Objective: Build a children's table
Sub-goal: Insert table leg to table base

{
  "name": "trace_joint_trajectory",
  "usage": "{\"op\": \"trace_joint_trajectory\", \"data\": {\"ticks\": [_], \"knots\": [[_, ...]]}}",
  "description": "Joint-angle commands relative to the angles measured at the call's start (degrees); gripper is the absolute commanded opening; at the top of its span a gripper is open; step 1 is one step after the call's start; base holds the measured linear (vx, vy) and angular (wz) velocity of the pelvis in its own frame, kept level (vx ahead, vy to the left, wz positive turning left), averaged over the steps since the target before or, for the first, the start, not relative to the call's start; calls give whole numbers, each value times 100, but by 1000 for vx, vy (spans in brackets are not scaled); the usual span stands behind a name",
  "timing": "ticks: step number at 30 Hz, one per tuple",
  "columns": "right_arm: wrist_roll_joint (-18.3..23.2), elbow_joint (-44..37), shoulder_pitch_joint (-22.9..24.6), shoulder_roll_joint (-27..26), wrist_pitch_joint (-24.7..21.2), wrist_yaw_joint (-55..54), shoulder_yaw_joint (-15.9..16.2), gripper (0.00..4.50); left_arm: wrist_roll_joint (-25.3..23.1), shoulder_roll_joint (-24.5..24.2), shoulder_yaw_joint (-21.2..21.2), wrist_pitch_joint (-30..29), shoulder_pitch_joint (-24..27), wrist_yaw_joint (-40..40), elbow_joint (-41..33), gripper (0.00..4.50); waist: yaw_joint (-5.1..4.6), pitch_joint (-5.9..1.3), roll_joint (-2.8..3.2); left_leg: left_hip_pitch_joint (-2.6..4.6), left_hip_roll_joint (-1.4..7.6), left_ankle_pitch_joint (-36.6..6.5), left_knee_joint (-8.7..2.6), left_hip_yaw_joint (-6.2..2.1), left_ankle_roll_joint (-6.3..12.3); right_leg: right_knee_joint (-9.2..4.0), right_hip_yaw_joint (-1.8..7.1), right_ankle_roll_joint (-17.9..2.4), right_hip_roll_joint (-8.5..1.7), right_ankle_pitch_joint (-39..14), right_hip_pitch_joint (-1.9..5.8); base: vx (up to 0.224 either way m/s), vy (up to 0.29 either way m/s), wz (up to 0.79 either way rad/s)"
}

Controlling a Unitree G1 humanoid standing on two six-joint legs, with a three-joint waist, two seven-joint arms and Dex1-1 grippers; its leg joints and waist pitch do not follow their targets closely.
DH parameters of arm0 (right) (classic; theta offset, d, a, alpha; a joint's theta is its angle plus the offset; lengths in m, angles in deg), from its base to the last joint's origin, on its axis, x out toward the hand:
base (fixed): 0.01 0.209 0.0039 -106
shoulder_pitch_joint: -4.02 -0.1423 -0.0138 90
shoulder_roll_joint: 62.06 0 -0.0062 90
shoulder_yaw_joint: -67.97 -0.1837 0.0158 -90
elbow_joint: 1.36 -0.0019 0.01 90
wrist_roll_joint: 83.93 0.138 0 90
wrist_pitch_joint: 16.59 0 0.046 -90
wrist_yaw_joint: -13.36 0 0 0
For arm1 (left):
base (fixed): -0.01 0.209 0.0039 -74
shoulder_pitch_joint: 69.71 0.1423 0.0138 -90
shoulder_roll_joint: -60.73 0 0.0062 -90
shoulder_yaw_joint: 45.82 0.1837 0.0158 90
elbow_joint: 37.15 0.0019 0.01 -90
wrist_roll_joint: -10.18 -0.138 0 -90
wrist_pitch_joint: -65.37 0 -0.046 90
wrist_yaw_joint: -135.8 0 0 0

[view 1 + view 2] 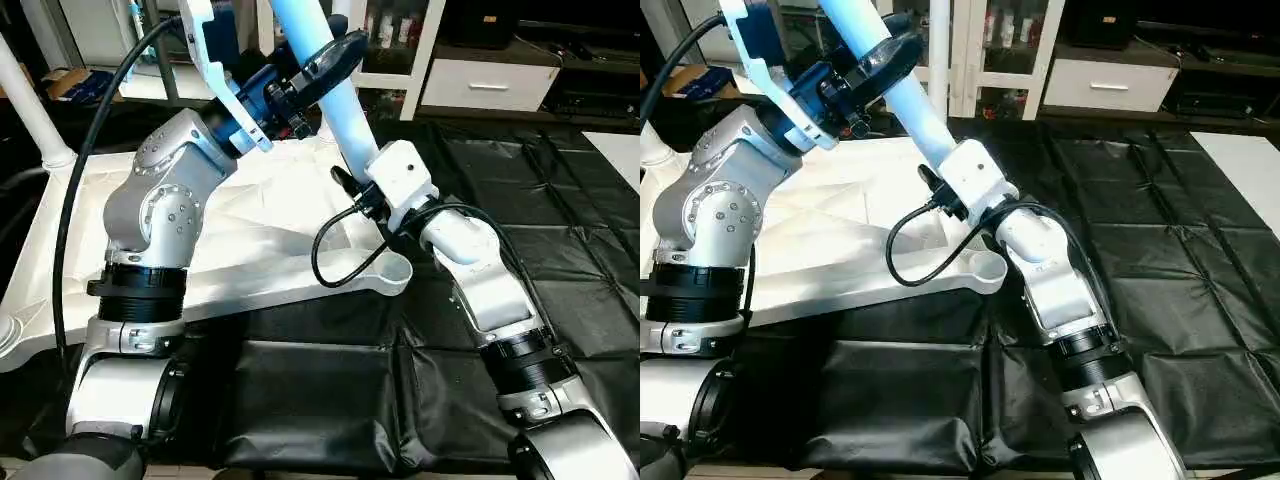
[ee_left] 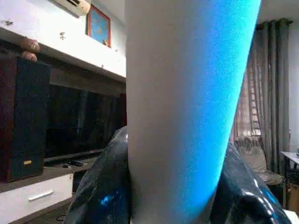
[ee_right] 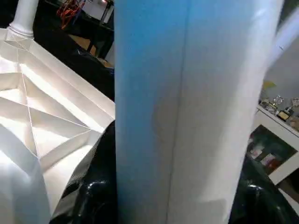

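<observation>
Your long white tapered plastic leg (image 1: 902, 95) leans steeply over the near-right round corner socket (image 1: 985, 268) of the white X-ribbed square tabletop (image 1: 270, 235), which lies underside-up on black sheeting (image 1: 1160, 260). Left gripper (image 1: 325, 62) pinches the leg higher up; right gripper (image 3: 177, 186) clamps it lower down, fingers (image 3: 93, 186) either side.

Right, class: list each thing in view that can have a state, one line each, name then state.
Top: upside down on the black cover, ribs up.
Held leg: tilted, gripped by both grippers.
Far leg: upright in a corner socket.
Left gripper: shut on the held leg.
Right gripper: shut on the held leg.
</observation>
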Motion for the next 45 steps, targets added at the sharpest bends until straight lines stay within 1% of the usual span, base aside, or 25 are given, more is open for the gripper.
{"op": "trace_joint_trajectory", "data": {"ticks": [1,2,4,7,9,10,11,13,14,17,18,19,23,24,26,27,28,30,31,32,33,35,36,40,45], "knots": [[-19,-102,-104,27,80,-120,-48,186,17,27,-57,-111,50,124,-18,170,2,-506,66,208,226,-1054,-468,-145,-88,-290,132,-1326,-233,-659,335,0,0,0],[-20,-100,-106,26,81,-121,-47,186,21,28,-60,-114,51,122,-18,170,3,-503,74,207,226,-1075,-469,-147,-93,-295,131,-1317,-235,-719,334,0,0,0],[-42,-118,-148,35,67,-90,-44,186,-2,41,-102,-81,36,204,-39,170,1,-503,41,211,231,-1077,-468,-147,-86,-296,132,-1304,-238,-783,332,0,0,0],[-61,-58,-211,40,88,-82,-36,186,-8,42,-140,-43,18,254,-19,170,-1,-503,50,210,229,-1061,-466,-145,-82,-301,133,-1281,-236,-807,326,0,0,0],[-72,39,-274,45,117,-90,-43,186,-35,47,-177,19,-10,313,39,170,-7,-504,5,206,229,-1067,-465,-141,-70,-304,132,-1276,-234,-839,327,0,0,0],[-70,56,-282,53,123,-95,-57,186,-41,62,-198,36,-16,368,55,170,0,-501,26,207,229,-1052,-462,-142,-64,-302,136,-1278,-243,-849,325,0,0,0],[-73,69,-290,53,126,-109,-64,186,-75,61,-209,69,-21,414,78,170,9,-498,92,208,229,-1062,-465,-153,-82,-295,134,-1279,-247,-850,323,0,0,0],[-31,-18,-270,33,175,-158,-127,186,-136,90,-280,70,-65,648,132,170,11,-503,141,221,224,-1085,-465,-152,-114,-296,129,-1283,-227,-739,313,0,0,0],[-29,-34,-273,32,217,-181,-146,221,-160,98,-296,74,-89,700,156,170,13,-509,142,218,222,-1091,-468,-156,-128,-288,124,-1296,-222,-664,325,0,0,0],[-38,-94,-228,49,290,-229,-191,242,-292,160,-324,216,-192,907,269,170,11,-518,170,226,220,-1108,-464,-158,-173,-276,116,-1319,-212,-504,324,0,0,0],[-36,-97,-224,50,291,-229,-193,265,-298,165,-325,225,-197,919,275,170,0,-511,145,215,214,-1140,-470,-158,-151,-294,113,-1294,-202,-519,332,0,0,0],[-71,-159,-147,57,326,-322,-227,273,-313,264,-375,394,-298,1027,344,170,4,-514,169,207,200,-1148,-465,-161,-147,-299,119,-1275,-218,-559,351,0,0,0],[-140,-236,-85,34,304,-513,-274,309,-335,339,-379,624,-362,1035,338,170,13,-525,160,206,211,-1073,-461,-165,-103,-288,114,-1340,-223,-470,351,0,0,0],[-210,-282,-67,24,233,-571,-240,317,-353,350,-363,682,-357,1041,316,170,19,-523,264,213,208,-1103,-461,-177,-124,-274,109,-1350,-222,-475,343,0,0,0],[-398,-509,43,-19,88,-696,-116,321,-407,418,-297,804,-354,1038,303,170,-18,-522,94,196,210,-1103,-463,-152,-76,-310,116,-1330,-204,-452,361,0,0,0],[-542,-625,116,-35,34,-804,-49,322,-472,439,-268,893,-356,1056,321,170,8,-527,135,200,213,-1054,-456,-164,-74,-280,120,-1340,-223,-440,363,0,0,0],[-629,-690,159,-52,13,-874,-8,322,-530,443,-252,957,-366,1084,350,170,-1,-518,114,190,214,-1032,-462,-157,-46,-302,122,-1313,-225,-534,361,0,0,0],[-758,-758,211,-69,12,-951,68,322,-537,442,-259,959,-375,1102,374,170,-2,-516,127,197,218,-1061,-461,-160,-65,-307,127,-1272,-232,-672,349,0,0,0],[-905,-825,256,-69,0,-1011,159,322,-543,448,-275,968,-378,1128,392,170,-5,-506,138,204,219,-1125,-469,-162,-104,-320,124,-1244,-224,-794,332,0,0,0],[-1097,-920,306,-84,-32,-1085,299,322,-534,459,-320,973,-372,1193,416,170,-17,-503,177,215,217,-1219,-476,-166,-154,-325,122,-1205,-214,-874,320,0,0,0],[-1164,-962,313,-93,-47,-1136,347,322,-521,473,-353,985,-373,1232,436,170,-31,-503,148,218,214,-1279,-480,-162,-182,-336,123,-1175,-208,-890,317,0,0,0],[-1182,-1002,297,-125,-58,-1201,361,322,-516,485,-383,1025,-394,1257,487,170,-33,-504,153,221,208,-1323,-480,-165,-192,-338,127,-1152,-208,-925,312,0,0,0],[-1249,-1022,259,-138,-58,-1285,378,322,-496,476,-402,1046,-415,1257,523,170,-35,-503,128,216,206,-1326,-479,-161,-187,-341,129,-1141,-206,-933,310,0,0,0],[-1355,-1042,185,-189,-132,-1390,364,322,-495,459,-401,1059,-411,1212,508,170,-29,-504,147,216,209,-1310,-483,-169,-192,-331,129,-1115,-211,-890,308,0,0,0],[-1415,-873,21,-224,-231,-1535,263,322,-519,389,-361,1030,-411,1117,490,170,-16,-513,173,223,205,-1200,-477,-167,-175,-299,124,-1176,-210,-635,315,0,0,0]]}}
